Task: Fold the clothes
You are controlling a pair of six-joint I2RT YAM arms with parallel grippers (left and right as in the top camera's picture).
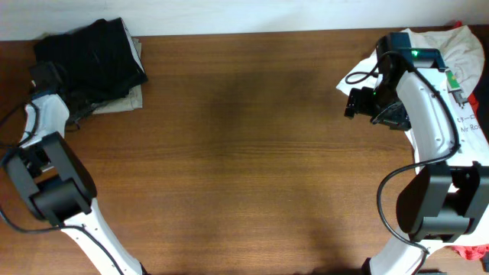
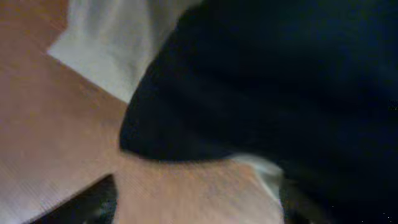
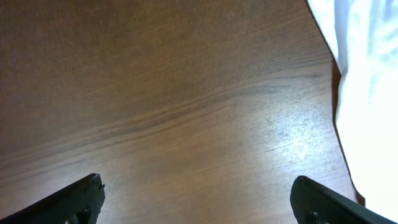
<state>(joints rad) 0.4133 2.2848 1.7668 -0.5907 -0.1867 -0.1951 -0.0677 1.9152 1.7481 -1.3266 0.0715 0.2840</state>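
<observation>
The left claw (image 1: pixel 52 79) hovered close up to the folded black shorts (image 1: pixel 92 50), which lay just ahead of it on top of the beige shorts (image 1: pixel 126 99). It was spread most of the way and still opening. The right claw (image 3: pixel 196 190) hung spread wide, holding nothing, over the wooden table (image 3: pixel 186 93), the white T-shirt (image 3: pixel 367 74) just beyond one finger.

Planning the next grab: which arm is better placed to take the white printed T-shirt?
Right. The right gripper, open, hovers over the table beside the edge of the T-shirt; the left gripper is far across at the black shorts.
</observation>
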